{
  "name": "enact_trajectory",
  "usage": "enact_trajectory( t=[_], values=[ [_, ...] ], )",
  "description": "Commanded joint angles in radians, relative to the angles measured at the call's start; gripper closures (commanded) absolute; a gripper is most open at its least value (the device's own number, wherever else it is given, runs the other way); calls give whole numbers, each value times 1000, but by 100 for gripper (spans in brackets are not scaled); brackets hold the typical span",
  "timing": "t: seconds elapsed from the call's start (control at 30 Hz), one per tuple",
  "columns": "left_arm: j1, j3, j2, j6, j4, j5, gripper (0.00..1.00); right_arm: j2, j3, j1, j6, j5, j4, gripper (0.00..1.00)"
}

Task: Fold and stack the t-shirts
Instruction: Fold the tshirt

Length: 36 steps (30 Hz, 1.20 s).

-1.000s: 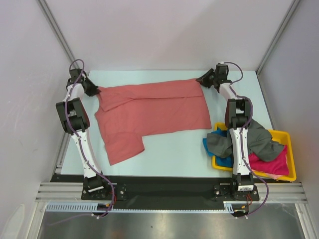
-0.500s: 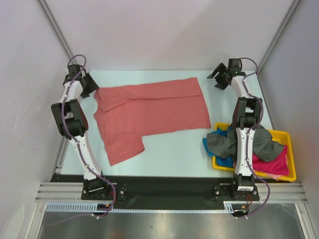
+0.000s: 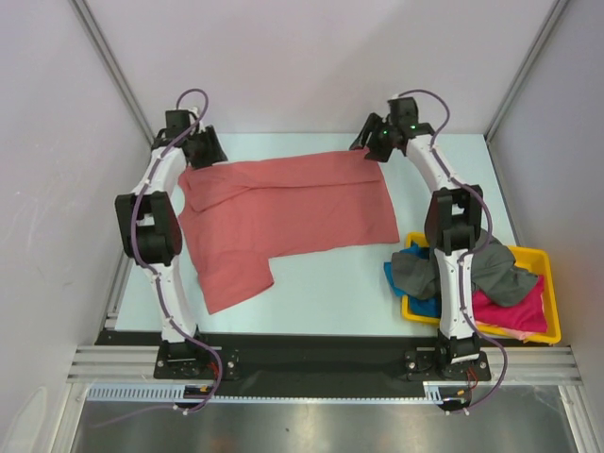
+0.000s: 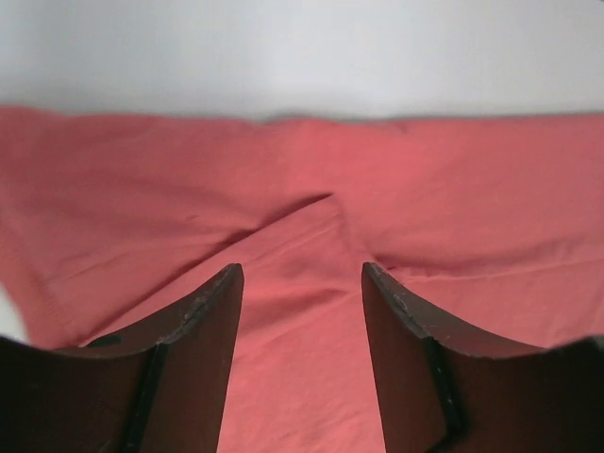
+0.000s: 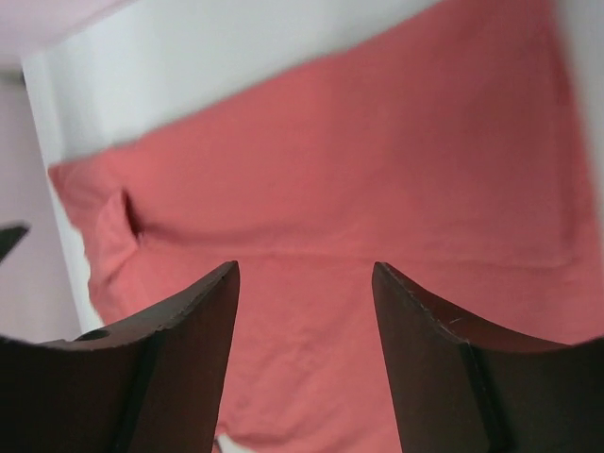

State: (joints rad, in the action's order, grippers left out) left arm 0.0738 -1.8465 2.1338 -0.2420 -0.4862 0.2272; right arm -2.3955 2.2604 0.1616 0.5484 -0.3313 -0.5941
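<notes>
1. The left tool [image 4: 300,278] and the right tool [image 5: 304,274] are both released, jaws apart with nothing between them.
2. A second ago they were clenched at the far corners of the salmon-red t-shirt [image 3: 283,208]. They have since let go and swung inward above its far edge.
3. The shirt lies flat on the desk [image 3: 321,293], left of the yellow tray [image 3: 553,311]. It looks folded over at its far side and ready for the next fold.

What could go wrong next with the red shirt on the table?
The salmon-red cloth t-shirt has a crease right under the open left claw; closing there might pinch only one layer and skew the fold.
The dark grey cloth t-shirt spills over the rim of the yellow plastic tray beneath the right arm, which could drag it out.
</notes>
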Motion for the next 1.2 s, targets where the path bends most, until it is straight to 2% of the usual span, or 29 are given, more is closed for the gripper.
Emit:
enact_trajectory(
  t=[0.0,0.07,0.13,0.17,0.27,0.5,0.63,1.17],
  values=[
    [-66,-103,79,40,20,55,41,104,-67,22,-16,-55,-4,37],
    [-124,-220,133,38,-60,-32,43,125,-96,33,-21,-57,-6,37],
    [-158,-302,198,-5,-173,-202,45,156,-134,35,-25,-55,-10,37],
    [-187,-337,204,-31,-196,-351,42,165,-146,36,-27,-54,-13,37],
    [-239,-297,193,-121,-218,-469,37,215,-209,36,-44,-43,-9,37],
    [-312,-359,259,-183,-265,-603,37,294,-351,33,-70,-49,2,37],
    [-315,-370,284,-209,-282,-667,40,323,-409,23,-67,-64,17,37],
    [-312,-418,356,-224,-262,-710,42,378,-522,4,-74,-87,37,37]
  ],
)
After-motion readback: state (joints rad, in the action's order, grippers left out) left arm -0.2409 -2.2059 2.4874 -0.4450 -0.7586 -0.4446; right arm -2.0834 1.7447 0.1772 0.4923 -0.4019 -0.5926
